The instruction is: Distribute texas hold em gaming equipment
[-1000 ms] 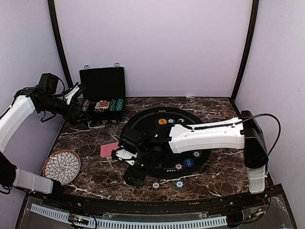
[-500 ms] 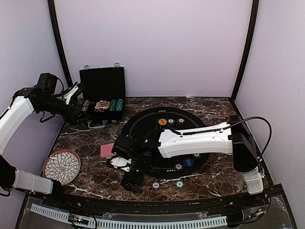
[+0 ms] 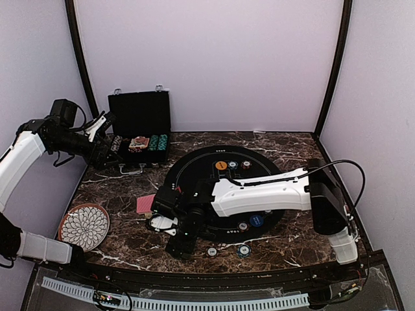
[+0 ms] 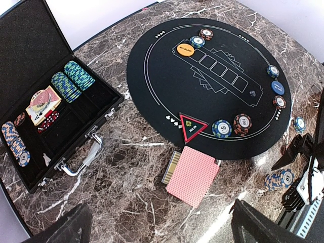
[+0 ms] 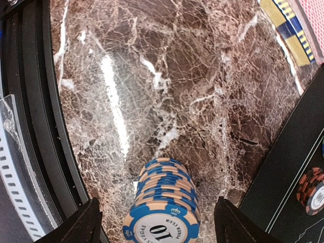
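Blue-and-tan chip stack [image 5: 163, 207] between spread fingers of right hand [image 5: 158, 228], untouched

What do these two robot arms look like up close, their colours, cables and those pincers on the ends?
Both arms pair smooth white shells with black joints. The right arm carries a thin black cable looping over its elbow; the left arm has black cabling near its wrist. The left gripper has white and black parts. In the wrist views, each gripper's fingers are plain dark wedges.
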`<state>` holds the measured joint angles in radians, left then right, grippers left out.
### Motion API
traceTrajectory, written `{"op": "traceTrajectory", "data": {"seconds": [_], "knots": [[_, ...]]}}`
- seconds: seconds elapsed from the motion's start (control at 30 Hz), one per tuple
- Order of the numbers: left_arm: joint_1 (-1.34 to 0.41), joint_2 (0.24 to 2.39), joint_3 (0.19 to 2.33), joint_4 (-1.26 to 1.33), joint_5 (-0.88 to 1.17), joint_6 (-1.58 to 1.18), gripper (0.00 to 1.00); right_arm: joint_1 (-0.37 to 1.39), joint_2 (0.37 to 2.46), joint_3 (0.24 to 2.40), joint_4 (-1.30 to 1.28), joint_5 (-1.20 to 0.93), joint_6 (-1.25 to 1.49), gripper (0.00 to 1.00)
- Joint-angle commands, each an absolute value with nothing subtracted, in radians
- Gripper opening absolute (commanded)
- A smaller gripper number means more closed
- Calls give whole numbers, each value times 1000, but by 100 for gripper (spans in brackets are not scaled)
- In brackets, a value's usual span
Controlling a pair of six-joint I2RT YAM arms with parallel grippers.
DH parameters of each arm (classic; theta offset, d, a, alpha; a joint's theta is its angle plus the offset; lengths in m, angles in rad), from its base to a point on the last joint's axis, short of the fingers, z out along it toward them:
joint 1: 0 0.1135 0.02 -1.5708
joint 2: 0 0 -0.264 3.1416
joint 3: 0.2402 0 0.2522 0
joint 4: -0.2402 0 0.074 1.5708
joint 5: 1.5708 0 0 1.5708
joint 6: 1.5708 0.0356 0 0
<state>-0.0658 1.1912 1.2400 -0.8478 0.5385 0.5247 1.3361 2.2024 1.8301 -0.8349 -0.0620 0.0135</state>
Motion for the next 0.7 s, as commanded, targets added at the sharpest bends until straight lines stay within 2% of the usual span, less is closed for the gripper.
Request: {"op": "traceTrajectory", "data": {"seconds": [0.0,0.43,0.67], "knots": [[-69,1160,1219,-870,541,535,99,1344,2219,1863,-831,-42,14,73],[-69,1157,1220,-867,535,533,99,1345,2206,1867,-834,-40,16,59],[-69,1153,1220,-866,535,531,99,1344,2203,1870,-835,-41,17,47]]}}
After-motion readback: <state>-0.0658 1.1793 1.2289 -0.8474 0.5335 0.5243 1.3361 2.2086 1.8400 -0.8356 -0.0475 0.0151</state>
